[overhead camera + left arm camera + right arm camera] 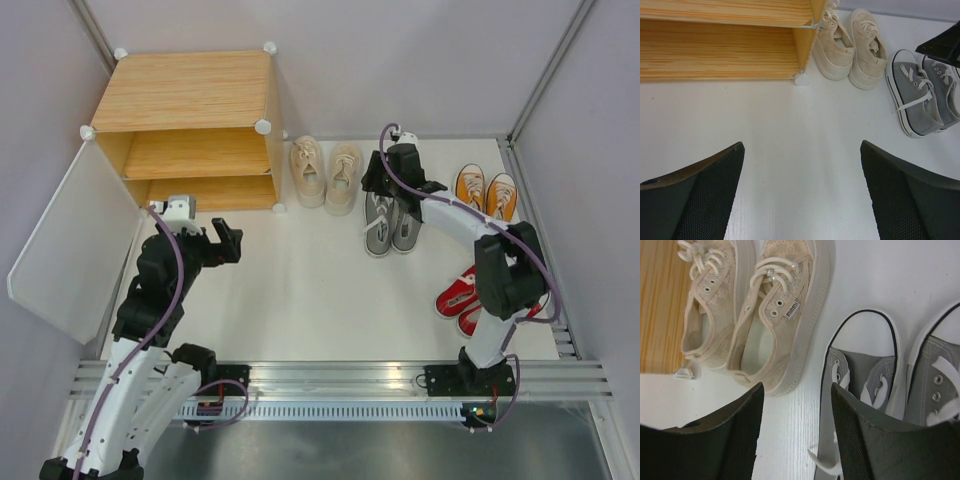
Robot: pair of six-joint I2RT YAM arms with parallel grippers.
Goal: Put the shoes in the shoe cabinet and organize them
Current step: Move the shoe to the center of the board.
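Observation:
The light-wood shoe cabinet (190, 90) stands at the back left with its white door (70, 240) swung open and both shelves bare. The shoes sit on the table in pairs: cream (325, 172), grey (390, 225), orange (485, 190) and red (462, 295). My right gripper (797, 387) is in the air above the left grey shoe's toe end. Its jaws are partly closed and above the shoes, with nothing between them. My left gripper (802, 150) hangs wide open over bare table in front of the cabinet (715, 50).
Grey walls close in the white table on three sides. The cream pair (775, 315) lies just left of my right gripper, against the cabinet's corner (657, 305). The right arm's elbow (510, 270) hangs over the red pair. A metal rail (340, 375) runs along the near edge.

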